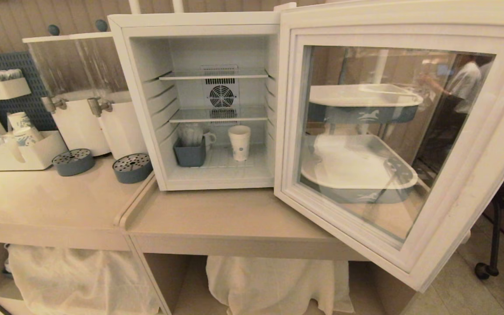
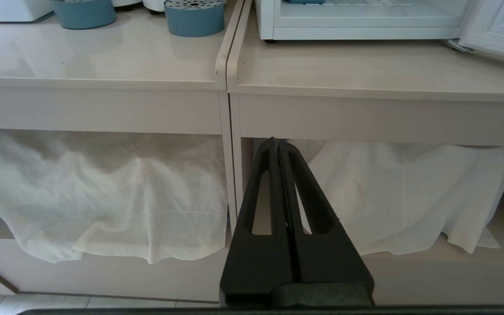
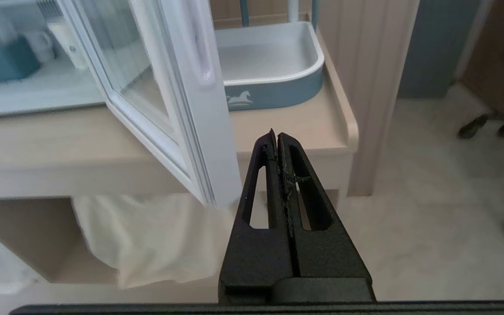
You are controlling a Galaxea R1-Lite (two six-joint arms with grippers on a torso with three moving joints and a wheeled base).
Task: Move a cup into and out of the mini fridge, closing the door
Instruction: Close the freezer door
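Starting at the jaws: both pairs are pressed fully together and hold nothing. Our left gripper (image 2: pixel 279 146) hangs low in front of the table (image 2: pixel 365 74), facing the white cloth (image 2: pixel 103 192) draped over the shelf beneath; we judge this arm parked. Our right gripper (image 3: pixel 277 136) sits below and just beside the free edge of the door (image 3: pixel 182 109), not touching it as far as the right wrist view shows. Neither gripper appears in the head view.

Moving outward, the door (image 1: pixel 400 144) stands swung wide on its right-hand hinge, overhanging the table front, which leaves the cavity of the mini fridge (image 1: pixel 138 109) open to a frontal reach. The cup (image 1: pixel 239 143) stands upright on the fridge floor, under the lower wire shelf (image 1: pixel 217 115), right of centre. A blue-grey bin (image 1: pixel 189 154) with a white mug (image 1: pixel 208 139) behind it occupies the left side, near the cup but apart from it.

We judge the cup stage into the fridge complete; removal and door closing remain. With the jaws closed, they must open before any grasp of the cup.
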